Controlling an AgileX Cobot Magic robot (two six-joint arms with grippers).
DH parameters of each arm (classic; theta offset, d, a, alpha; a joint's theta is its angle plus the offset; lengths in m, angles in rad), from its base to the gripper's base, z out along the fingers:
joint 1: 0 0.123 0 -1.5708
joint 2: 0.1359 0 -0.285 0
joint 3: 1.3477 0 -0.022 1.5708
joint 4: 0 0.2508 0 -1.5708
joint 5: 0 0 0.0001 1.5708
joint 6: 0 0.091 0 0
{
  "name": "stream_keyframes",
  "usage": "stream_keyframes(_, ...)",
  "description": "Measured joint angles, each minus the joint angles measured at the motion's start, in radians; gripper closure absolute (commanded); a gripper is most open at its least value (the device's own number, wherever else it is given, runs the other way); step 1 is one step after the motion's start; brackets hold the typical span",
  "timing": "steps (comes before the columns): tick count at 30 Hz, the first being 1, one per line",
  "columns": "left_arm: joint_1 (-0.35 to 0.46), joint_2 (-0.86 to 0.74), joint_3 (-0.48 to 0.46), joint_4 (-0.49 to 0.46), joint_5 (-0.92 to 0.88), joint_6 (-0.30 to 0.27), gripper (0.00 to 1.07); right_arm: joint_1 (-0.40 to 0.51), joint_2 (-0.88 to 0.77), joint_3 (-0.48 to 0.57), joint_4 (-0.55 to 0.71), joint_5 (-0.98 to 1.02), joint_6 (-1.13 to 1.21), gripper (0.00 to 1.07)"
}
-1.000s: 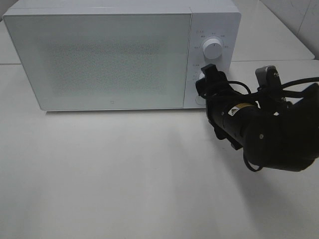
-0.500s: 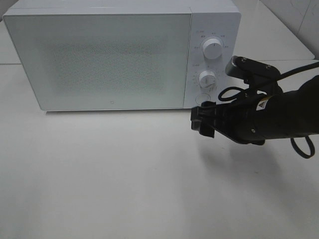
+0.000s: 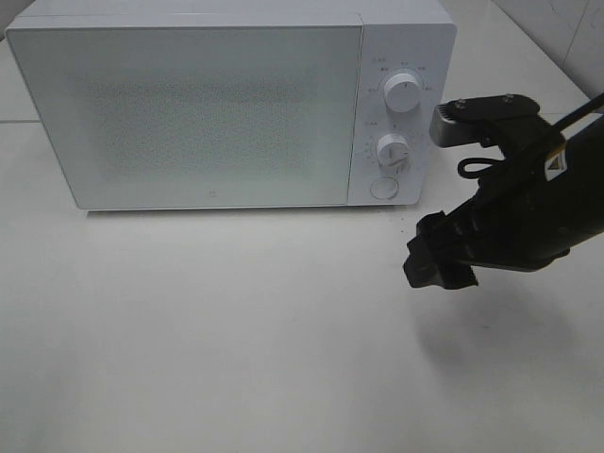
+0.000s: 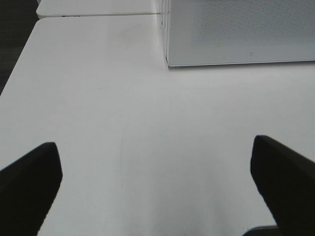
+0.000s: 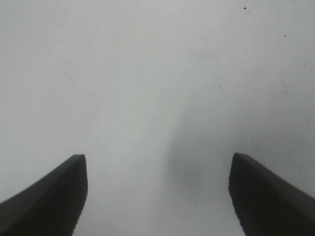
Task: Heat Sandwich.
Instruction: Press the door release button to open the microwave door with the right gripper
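The sandwich is out of view. A white microwave (image 3: 231,104) stands at the back of the table with its door shut; its lower front corner (image 4: 236,34) also shows in the left wrist view. My right gripper (image 3: 436,264) hangs open over bare table in front of the control panel's right side, nothing between its fingers (image 5: 54,196). Over empty tabletop left of the microwave, the left gripper (image 4: 157,182) is wide open, its dark fingers (image 4: 29,182) showing only in the left wrist view.
Two round knobs (image 3: 403,94) and a round button (image 3: 383,188) sit on the microwave's right-hand panel. The white table (image 3: 236,330) stretches in front. A tiled wall (image 3: 566,38) rises at the back right.
My right arm has pulled away from the lower knob, swinging down and to the right over the table. The microwave and the left gripper have not moved.
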Motion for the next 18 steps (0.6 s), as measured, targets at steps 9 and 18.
stream_keyframes(9, 0.000, 0.000, 0.000, 0.000, 0.000, 0.000, 0.05, 0.000, -0.223, -0.006, -0.032, 0.183, -0.031, 0.31)
stream_keyframes(18, 0.000, 0.000, 0.000, 0.000, 0.000, 0.000, 0.05, 0.000, -0.499, -0.007, -0.067, 0.368, -0.043, 0.31)
